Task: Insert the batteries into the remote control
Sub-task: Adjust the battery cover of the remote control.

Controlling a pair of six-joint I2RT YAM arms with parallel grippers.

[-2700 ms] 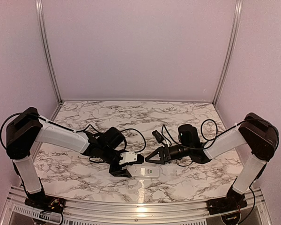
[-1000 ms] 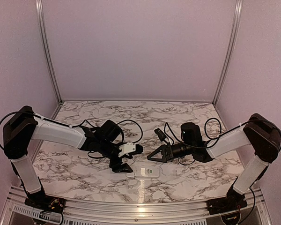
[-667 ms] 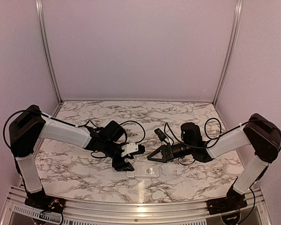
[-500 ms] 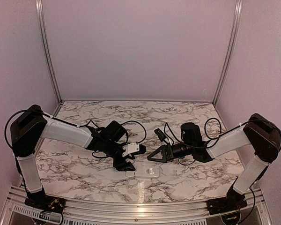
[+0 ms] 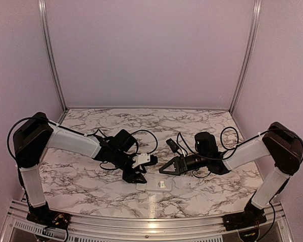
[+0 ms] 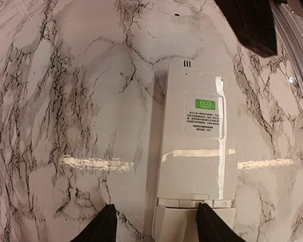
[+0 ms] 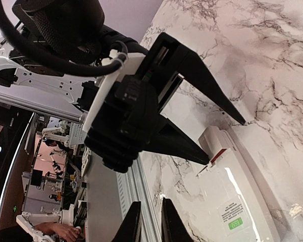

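The white remote control (image 5: pixel 155 185) lies face down near the table's front edge. In the left wrist view its plain back (image 6: pixel 199 151) carries a green ECO sticker. The battery cover (image 7: pixel 216 138) at its left end sits slightly raised, with a red edge under it. My left gripper (image 5: pixel 136 177) is open at that end (image 6: pixel 156 231): one finger over the cover, the other on the table beside it. My right gripper (image 5: pixel 163 170) hovers just behind the remote, its fingers (image 7: pixel 134 222) close together with nothing seen between them. The batteries are out of view.
An aluminium rail (image 5: pixel 151 222) runs along the table's front edge, close to the remote. Black cables (image 5: pixel 146 138) loop behind both wrists. The right gripper's dark body (image 6: pixel 250 22) shows beyond the remote's far end in the left wrist view.
My left gripper has moved slightly back and right at the remote's left end. The remote has stayed in place. The right arm has stayed almost still.
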